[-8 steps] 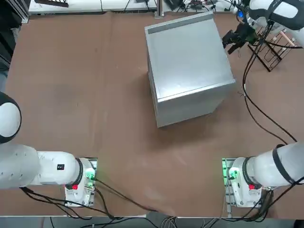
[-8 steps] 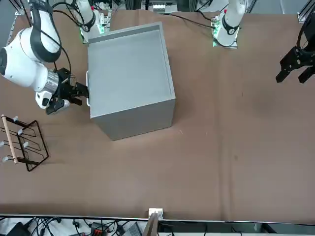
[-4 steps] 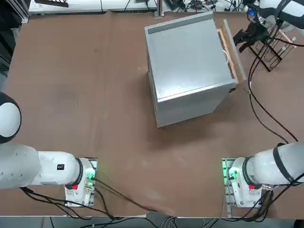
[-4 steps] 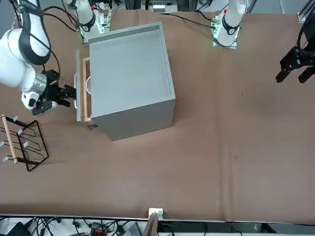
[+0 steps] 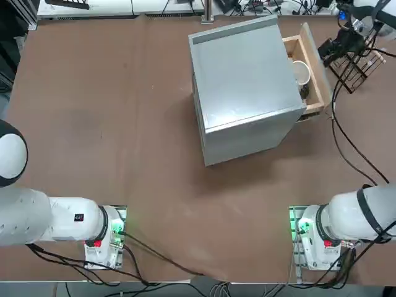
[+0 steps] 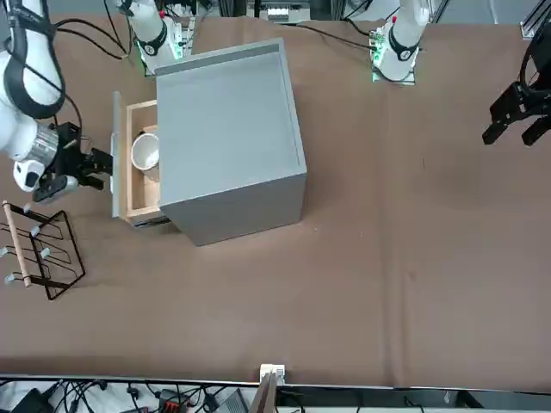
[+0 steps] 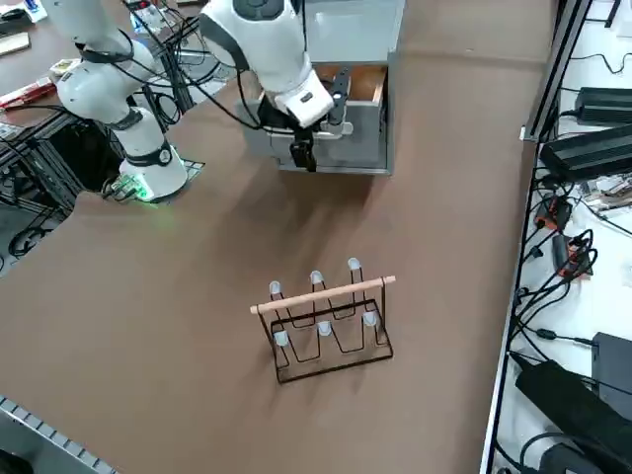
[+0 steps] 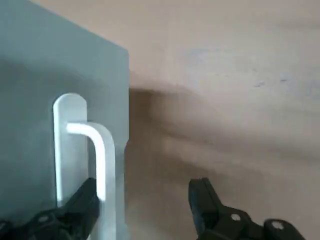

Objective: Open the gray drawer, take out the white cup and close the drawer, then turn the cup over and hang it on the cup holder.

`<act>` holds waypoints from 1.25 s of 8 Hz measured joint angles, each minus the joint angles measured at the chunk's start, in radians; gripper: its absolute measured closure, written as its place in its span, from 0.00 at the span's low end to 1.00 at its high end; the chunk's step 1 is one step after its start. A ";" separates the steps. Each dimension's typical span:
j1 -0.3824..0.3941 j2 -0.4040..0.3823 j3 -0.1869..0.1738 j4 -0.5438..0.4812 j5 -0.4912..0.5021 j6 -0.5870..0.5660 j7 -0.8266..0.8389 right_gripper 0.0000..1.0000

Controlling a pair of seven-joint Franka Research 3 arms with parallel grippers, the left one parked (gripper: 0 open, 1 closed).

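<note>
One large gray metal box cabinet (image 5: pixel 244 86); one light-wood drawer with a gray metal front (image 5: pixel 317 62), slid out; one small white cup (image 5: pixel 301 72) inside; one dark wire-frame cup holder with a pale wooden bar and white-tipped hooks.

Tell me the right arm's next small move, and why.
Probably keep pulling the handle to slide the gray drawer further out: it stands only partly pulled out, the white cup lies exposed inside, and the open fingers are still at the handle.

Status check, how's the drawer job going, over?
Right gripper open at the gray drawer front. Drawer partly pulled out, white cup still inside. Cup holder waiting beside, nothing blocking.
</note>
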State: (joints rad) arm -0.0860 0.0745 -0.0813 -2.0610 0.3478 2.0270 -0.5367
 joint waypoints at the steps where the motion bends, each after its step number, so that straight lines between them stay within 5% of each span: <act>1: -0.011 0.003 0.000 0.012 -0.019 -0.004 -0.001 0.00; 7: -0.067 0.014 -0.002 0.060 -0.122 -0.023 -0.039 0.00; 10: -0.072 0.016 -0.002 0.176 -0.127 -0.143 -0.042 0.00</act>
State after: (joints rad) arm -0.1580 0.0902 -0.0832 -1.8855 0.2211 1.8837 -0.5786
